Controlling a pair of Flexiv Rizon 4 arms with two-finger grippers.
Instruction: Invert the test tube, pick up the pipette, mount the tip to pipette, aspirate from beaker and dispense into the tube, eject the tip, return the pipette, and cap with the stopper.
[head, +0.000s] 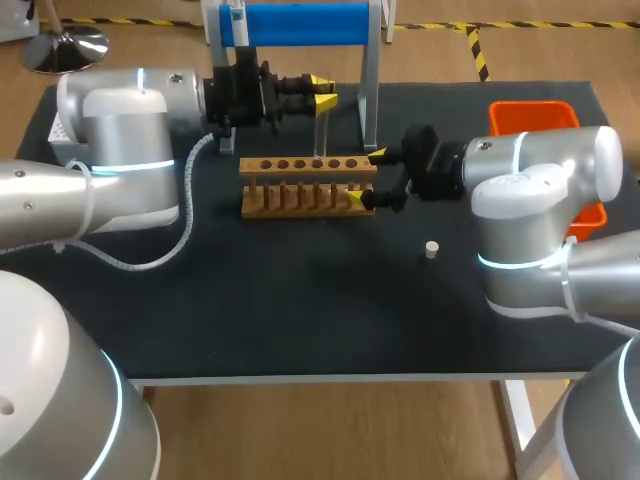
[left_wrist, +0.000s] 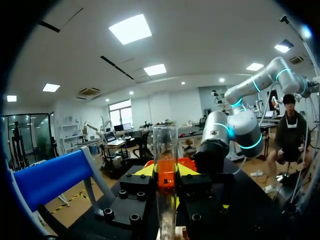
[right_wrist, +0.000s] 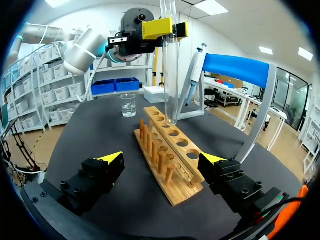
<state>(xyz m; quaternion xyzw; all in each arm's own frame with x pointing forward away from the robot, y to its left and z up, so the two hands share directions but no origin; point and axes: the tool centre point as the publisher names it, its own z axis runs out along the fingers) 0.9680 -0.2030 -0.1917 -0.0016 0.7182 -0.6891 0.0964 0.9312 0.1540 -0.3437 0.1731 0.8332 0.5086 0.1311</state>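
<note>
My left gripper (head: 322, 92) is shut on a clear test tube (head: 320, 128), which it holds upright over the wooden rack (head: 308, 186). In the left wrist view the tube (left_wrist: 165, 150) stands between the yellow tips of that gripper (left_wrist: 165, 172). Seen from the right wrist, the tube (right_wrist: 171, 70) has its lower end at one of the rack's (right_wrist: 167, 150) far holes. My right gripper (head: 367, 178) is open, its fingers on either side of the rack's right end without touching it (right_wrist: 162, 160). The pipette (right_wrist: 194, 75) hangs on the blue stand. A glass beaker (right_wrist: 128, 105) sits beyond the rack. The small white stopper (head: 432, 249) lies on the mat.
The blue-barred stand (head: 295, 22) rises behind the rack at the table's far edge. An orange bin (head: 535, 115) sits at the far right, partly hidden by my right arm. The black mat (head: 300, 310) covers the table in front of the rack.
</note>
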